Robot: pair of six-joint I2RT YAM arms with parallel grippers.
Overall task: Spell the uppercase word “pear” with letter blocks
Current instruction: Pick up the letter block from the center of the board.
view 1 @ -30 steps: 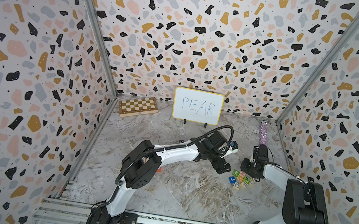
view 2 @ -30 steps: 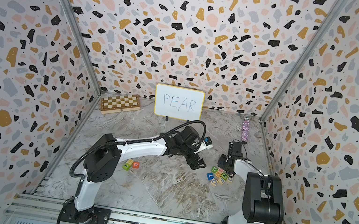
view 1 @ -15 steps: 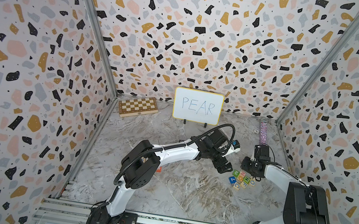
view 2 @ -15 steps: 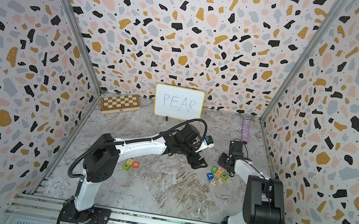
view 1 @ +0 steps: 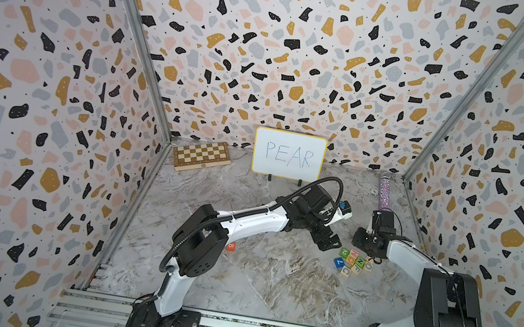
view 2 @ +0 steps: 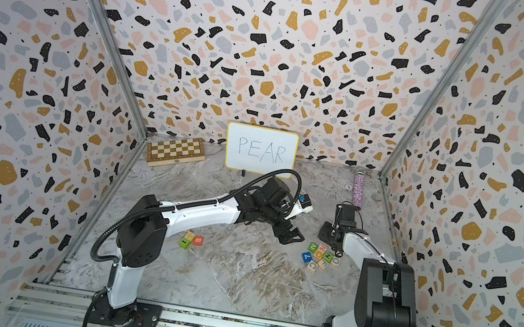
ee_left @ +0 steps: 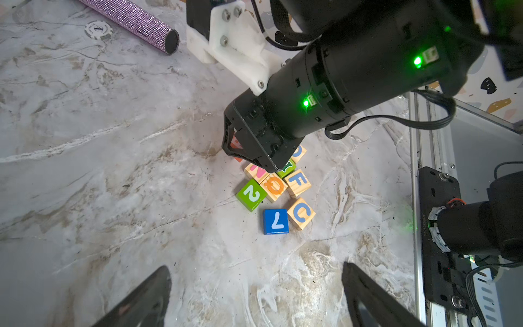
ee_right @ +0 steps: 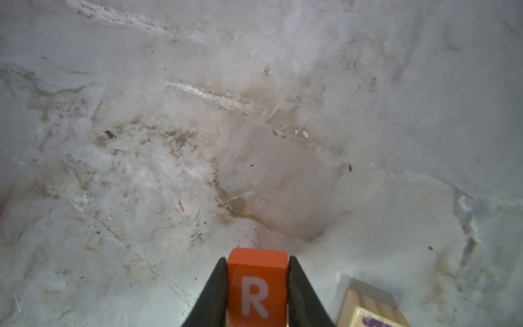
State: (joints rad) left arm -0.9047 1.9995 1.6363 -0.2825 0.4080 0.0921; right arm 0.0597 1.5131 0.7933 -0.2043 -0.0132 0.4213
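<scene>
R block (ee_right: 256,286): orange-red cube at the edge of the pile of blocks (ee_left: 276,188), just beside a wooden block (ee_right: 368,305) of that pile.
Right tool (ee_right: 257,259): clamped on the R block's two opposite sides, with the letter face clear.
Left tool (ee_left: 256,267): spread wide and empty, near the pile.
Handling: probably light, stiff and smooth-painted. The flat opposite sides suited a centred pinch; an off-centre one risked twisting.
</scene>
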